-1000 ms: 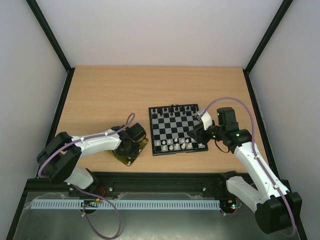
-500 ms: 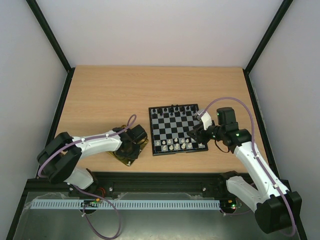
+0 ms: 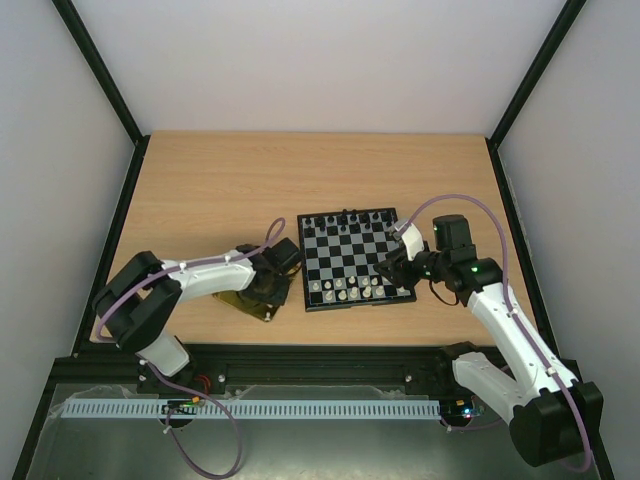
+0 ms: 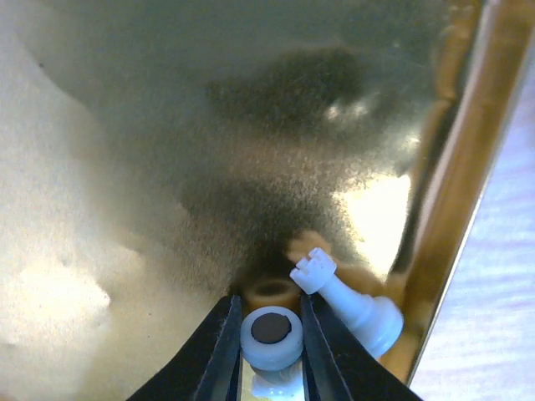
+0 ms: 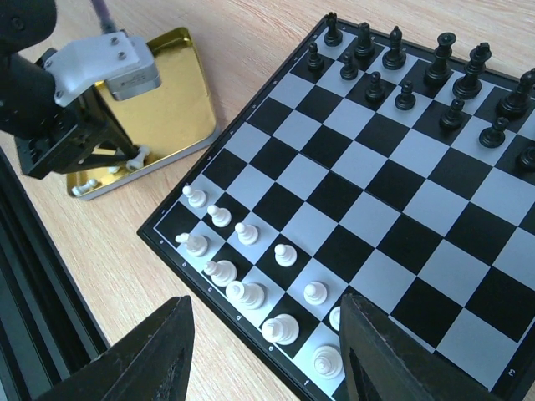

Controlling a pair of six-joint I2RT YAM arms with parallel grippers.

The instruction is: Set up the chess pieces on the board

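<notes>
Left jaws pinch a cream chessman (image 4: 269,338), round base with dark centre facing the camera, inside the gold tray (image 4: 125,167). A toppled white rook (image 4: 347,299) crowds it just beside the tray wall. Right jaws gape wide over the board (image 5: 393,200) on the desk (image 5: 125,251).

My left arm (image 3: 200,276) stretches low to the right; the left gripper (image 4: 267,311) pinches one white chess piece (image 4: 269,342). My right arm (image 3: 510,322) is bent, the right gripper (image 5: 267,351) spread wide.
</notes>
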